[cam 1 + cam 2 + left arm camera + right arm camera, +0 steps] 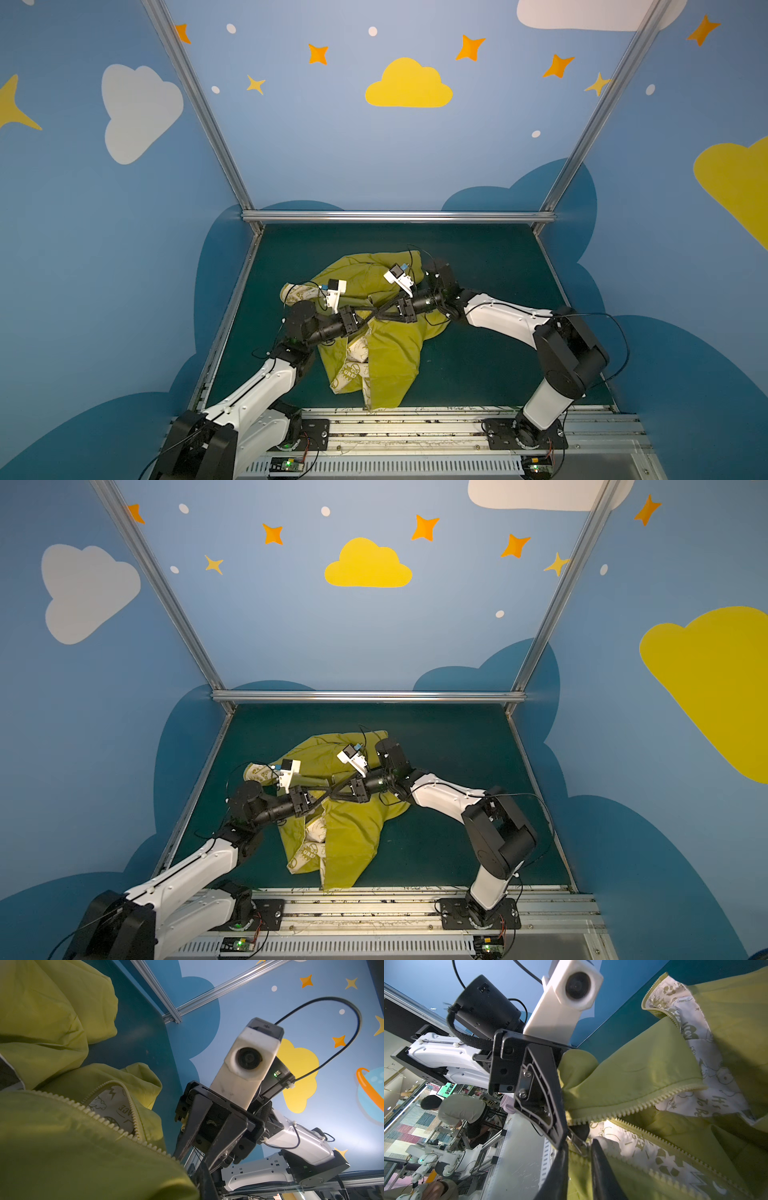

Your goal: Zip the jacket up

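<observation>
Showing the jacket [386, 353] crumpled at the middle of the table [478, 291], zipper open, the left gripper [365, 319] clamped on its cloth just beside the metal pull [576, 1141] and the right gripper [579, 1148], nearer that pull, jaws slightly apart astride it, both tooth rows [643, 1105] running away from them.

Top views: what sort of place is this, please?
Probably a robot lab's recording booth: left arm and right arm on an aluminium rail, aluminium-framed walls painted with clouds and stars. The right wrist view shows a person among other robots.
</observation>
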Controlling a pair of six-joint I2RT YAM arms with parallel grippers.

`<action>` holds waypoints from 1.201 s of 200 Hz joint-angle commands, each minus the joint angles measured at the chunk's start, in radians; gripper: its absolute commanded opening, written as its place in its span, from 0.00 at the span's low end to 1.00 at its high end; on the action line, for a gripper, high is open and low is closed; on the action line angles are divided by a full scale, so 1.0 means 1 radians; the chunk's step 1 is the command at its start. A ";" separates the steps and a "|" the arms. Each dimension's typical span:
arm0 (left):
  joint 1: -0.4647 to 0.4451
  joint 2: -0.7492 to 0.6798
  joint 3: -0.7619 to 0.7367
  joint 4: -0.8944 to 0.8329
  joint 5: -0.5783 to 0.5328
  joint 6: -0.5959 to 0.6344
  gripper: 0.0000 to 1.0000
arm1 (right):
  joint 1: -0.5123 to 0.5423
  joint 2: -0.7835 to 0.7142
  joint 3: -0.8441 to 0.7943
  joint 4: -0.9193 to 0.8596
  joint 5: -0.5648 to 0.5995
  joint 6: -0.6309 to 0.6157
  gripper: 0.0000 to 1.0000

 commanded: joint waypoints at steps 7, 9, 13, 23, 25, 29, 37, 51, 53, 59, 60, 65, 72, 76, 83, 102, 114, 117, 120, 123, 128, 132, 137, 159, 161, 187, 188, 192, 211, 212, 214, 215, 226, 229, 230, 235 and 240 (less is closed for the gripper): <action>0.000 0.002 -0.001 0.036 0.023 0.006 0.03 | 0.006 0.008 0.031 0.034 -0.012 0.011 0.18; -0.001 0.001 -0.001 0.035 0.022 0.006 0.03 | 0.007 0.008 0.031 0.035 -0.011 0.011 0.17; 0.000 0.003 -0.001 0.034 0.023 0.006 0.03 | 0.006 0.008 0.031 0.036 -0.011 0.013 0.17; 0.000 0.002 -0.001 0.035 0.021 0.006 0.03 | 0.008 0.010 0.031 0.043 -0.013 0.015 0.14; 0.000 0.002 -0.001 0.034 0.022 0.006 0.03 | 0.008 0.010 0.031 0.043 -0.013 0.016 0.14; 0.000 0.002 -0.001 0.033 0.022 0.006 0.03 | 0.008 0.011 0.031 0.043 -0.013 0.017 0.13; -0.001 0.002 -0.001 0.030 0.020 0.008 0.03 | 0.008 0.012 0.031 0.043 -0.012 0.017 0.11; -0.001 -0.001 -0.001 0.020 0.018 0.012 0.03 | 0.008 0.010 0.028 0.045 -0.009 0.018 0.06; -0.001 0.000 -0.001 0.018 0.018 0.012 0.03 | 0.008 0.010 0.028 0.046 -0.008 0.018 0.05; -0.001 -0.002 -0.001 0.014 0.016 0.015 0.03 | 0.008 0.009 0.028 0.043 -0.008 0.018 0.04; 0.000 -0.002 -0.002 0.014 0.016 0.015 0.03 | 0.008 0.010 0.028 0.043 -0.008 0.018 0.03; 0.000 -0.003 -0.002 0.008 0.014 0.016 0.03 | 0.006 0.010 0.028 0.044 -0.008 0.017 0.02; -0.001 -0.003 -0.003 0.002 0.010 0.018 0.04 | 0.007 0.010 0.028 0.043 -0.008 0.018 0.01; -0.001 -0.006 -0.003 -0.001 0.009 0.019 0.05 | 0.008 0.010 0.028 0.042 -0.008 0.018 0.00; -0.001 -0.006 -0.003 -0.001 0.008 0.019 0.05 | 0.008 0.010 0.028 0.043 -0.008 0.019 0.00; -0.002 -0.010 -0.002 -0.002 0.005 0.019 0.07 | 0.008 0.010 0.028 0.043 -0.008 0.017 0.00; 0.000 -0.013 -0.001 -0.004 0.003 0.019 0.08 | 0.008 0.012 0.028 0.041 -0.005 0.016 0.00; -0.001 -0.014 -0.001 -0.005 0.002 0.019 0.09 | 0.008 0.012 0.028 0.040 -0.005 0.017 0.00; -0.001 -0.013 -0.001 -0.006 0.001 0.020 0.10 | 0.008 0.013 0.028 0.041 -0.004 0.016 0.00; -0.001 -0.016 -0.001 -0.008 0.000 0.020 0.11 | 0.007 0.013 0.028 0.040 -0.003 0.016 0.00; -0.001 -0.016 -0.001 -0.011 -0.001 0.020 0.15 | 0.007 0.013 0.028 0.039 -0.001 0.016 0.00; -0.001 -0.015 -0.001 -0.013 -0.001 0.021 0.17 | 0.008 0.014 0.028 0.039 0.001 0.016 0.00; -0.001 -0.019 -0.001 -0.015 -0.003 0.022 0.20 | 0.008 0.015 0.028 0.037 0.003 0.015 0.00; 0.000 -0.027 -0.002 -0.030 -0.009 0.026 0.33 | 0.006 0.015 0.025 0.034 0.015 0.018 0.00; 0.000 -0.027 -0.004 -0.031 -0.010 0.026 0.33 | 0.006 0.016 0.026 0.034 0.016 0.018 0.00; 0.006 -0.050 -0.012 -0.057 -0.025 0.034 0.44 | 0.005 0.013 0.025 0.019 0.029 0.018 0.00; 0.006 -0.051 -0.013 -0.058 -0.026 0.034 0.45 | 0.004 0.013 0.026 0.019 0.030 0.019 0.00; 0.007 -0.055 -0.014 -0.064 -0.029 0.034 0.46 | 0.005 0.012 0.026 0.015 0.035 0.018 0.00; 0.016 -0.078 -0.023 -0.081 -0.038 0.035 0.47 | 0.002 0.010 0.028 0.003 0.049 0.020 0.00; 0.017 -0.080 -0.024 -0.082 -0.038 0.035 0.47 | 0.002 0.010 0.028 0.003 0.051 0.021 0.00; 0.017 -0.082 -0.024 -0.083 -0.039 0.035 0.47 | 0.002 0.010 0.028 0.003 0.052 0.021 0.00; 0.017 -0.083 -0.024 -0.084 -0.039 0.035 0.47 | 0.002 0.010 0.028 0.003 0.054 0.022 0.00; 0.020 -0.094 -0.025 -0.102 -0.043 0.041 0.46 | 0.002 0.012 0.030 -0.002 0.060 0.027 0.00; 0.022 -0.095 -0.024 -0.108 -0.045 0.044 0.46 | 0.000 0.013 0.031 -0.003 0.061 0.028 0.00; 0.022 -0.097 -0.024 -0.110 -0.046 0.044 0.46 | 0.000 0.014 0.031 -0.005 0.061 0.029 0.00; 0.022 -0.103 -0.024 -0.121 -0.049 0.047 0.45 | -0.001 0.015 0.034 -0.009 0.062 0.029 0.00; 0.024 -0.107 -0.025 -0.129 -0.052 0.049 0.42 | -0.001 0.017 0.036 -0.009 0.060 0.029 0.00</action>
